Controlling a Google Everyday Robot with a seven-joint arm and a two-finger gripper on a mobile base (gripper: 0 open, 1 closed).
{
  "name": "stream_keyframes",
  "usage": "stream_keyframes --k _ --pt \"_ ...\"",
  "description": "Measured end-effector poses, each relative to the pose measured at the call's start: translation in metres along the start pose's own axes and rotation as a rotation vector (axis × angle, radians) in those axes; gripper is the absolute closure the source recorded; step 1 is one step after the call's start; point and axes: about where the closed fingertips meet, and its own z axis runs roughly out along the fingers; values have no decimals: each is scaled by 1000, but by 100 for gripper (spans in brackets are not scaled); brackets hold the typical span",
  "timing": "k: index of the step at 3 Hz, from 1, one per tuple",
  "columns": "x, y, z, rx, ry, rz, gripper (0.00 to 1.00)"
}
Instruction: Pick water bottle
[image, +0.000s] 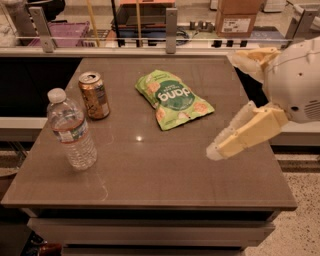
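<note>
The water bottle (73, 131) is clear ribbed plastic with a white cap and a pale label band. It stands upright near the table's left front. My gripper (222, 105) hovers over the right side of the table, far to the right of the bottle. Its two cream fingers (245, 134) are spread wide apart with nothing between them. The white wrist housing fills the right edge of the view.
A gold-brown drink can (94, 95) stands just behind and right of the bottle. A green snack bag (173, 98) lies flat at the table's middle back. The brown table (150, 175) ends in a rail and shelves with boxes behind.
</note>
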Motion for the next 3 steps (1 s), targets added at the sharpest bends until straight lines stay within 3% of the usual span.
stream_keyframes --k 1,3 --pt "-10 -12 21 18 -50 -6 0" --pt "-17 -19 71 -3 -207 8 0"
